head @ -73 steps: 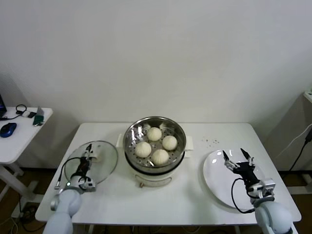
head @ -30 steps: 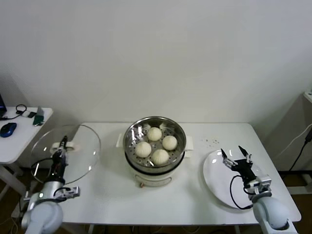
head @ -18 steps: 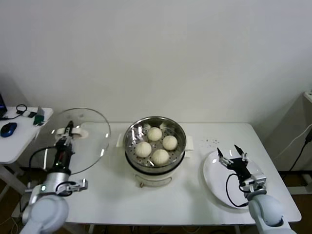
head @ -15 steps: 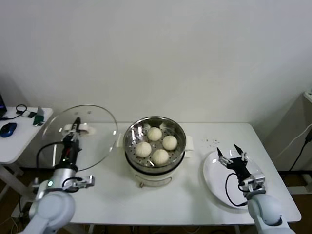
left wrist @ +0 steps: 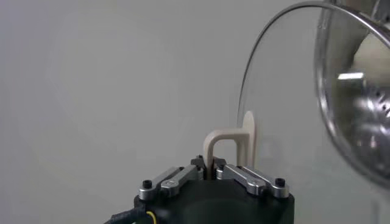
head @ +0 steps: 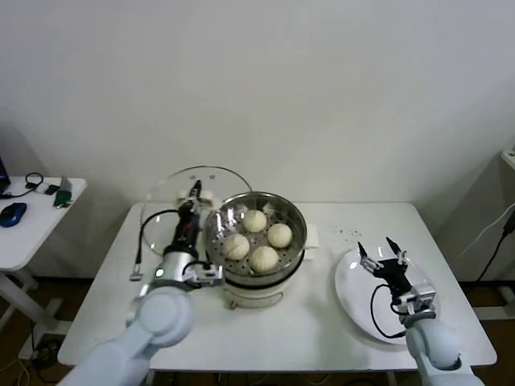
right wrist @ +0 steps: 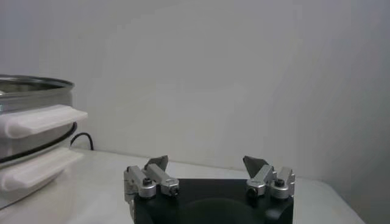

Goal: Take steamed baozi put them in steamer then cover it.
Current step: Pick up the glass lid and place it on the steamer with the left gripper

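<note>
Four cream-white baozi [head: 255,220] lie on the perforated tray inside the shiny steel steamer [head: 303,231] at the table's middle. My left gripper [head: 193,195] is shut on the cream handle [left wrist: 228,143] of the glass cover [head: 173,201]. It holds the cover on edge in the air, just behind and to the left of the steamer's rim. In the left wrist view my left gripper [left wrist: 211,173] clamps the handle, with the steamer's wall [left wrist: 359,109] close by. My right gripper [head: 382,251] is open and empty above the white plate [head: 358,301]. It shows open in the right wrist view [right wrist: 206,161] too.
The white table [head: 314,342] carries a few dark crumbs [head: 348,234] behind the plate. A small side table [head: 32,233] with a blue mouse [head: 12,213] stands to the far left. The steamer's white side handle [right wrist: 36,119] shows in the right wrist view.
My left gripper lifted the cover off the table at the left and carried it up and to the right, up to the steamer. My right gripper moved slightly over the plate.
</note>
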Controlling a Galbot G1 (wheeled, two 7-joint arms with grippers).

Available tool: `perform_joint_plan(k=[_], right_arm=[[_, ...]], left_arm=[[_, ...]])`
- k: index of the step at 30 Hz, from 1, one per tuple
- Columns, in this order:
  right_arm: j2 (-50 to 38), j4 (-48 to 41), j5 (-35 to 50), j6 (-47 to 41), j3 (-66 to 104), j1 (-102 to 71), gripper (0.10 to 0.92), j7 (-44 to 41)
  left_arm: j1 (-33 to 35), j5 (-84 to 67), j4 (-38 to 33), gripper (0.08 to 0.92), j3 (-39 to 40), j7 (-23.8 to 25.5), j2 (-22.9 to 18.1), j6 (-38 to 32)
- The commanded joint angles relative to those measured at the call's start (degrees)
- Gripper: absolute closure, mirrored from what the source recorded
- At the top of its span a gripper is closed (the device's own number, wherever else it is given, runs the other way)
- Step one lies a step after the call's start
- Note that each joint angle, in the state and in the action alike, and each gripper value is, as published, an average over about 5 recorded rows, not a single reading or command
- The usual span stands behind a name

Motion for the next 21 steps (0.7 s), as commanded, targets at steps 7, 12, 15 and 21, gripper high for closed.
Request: perform_joint_plan(k=[7,12,15,21], right_arm=[[0.55,-0.96,-1.09,0.53,0.22,0.2,0.203,-0.22],[0.67,-1.27,-1.42,0.75,0.56,0.08,0.203,-0.35],[0.66,-1.27,-1.54,0.85,0.8,-0.04,0.203,-0.46],[0.77,-1.65,-1.96,1.21,1.05,-0.14,0.203,-0.75]], left_arm=[[-8.81,8.22,12.69,0.85,10.47,6.45,-18.46,4.21],[-8.29,8.94,14.81,0.85,10.94,6.23,-21.5,4.21],[-7.24,8.59,15.89,0.85,10.74,5.79,-22.26,4.21],[-5.35,8.0,17.32,0.85,9.92,4.17,-22.86,4.21]])
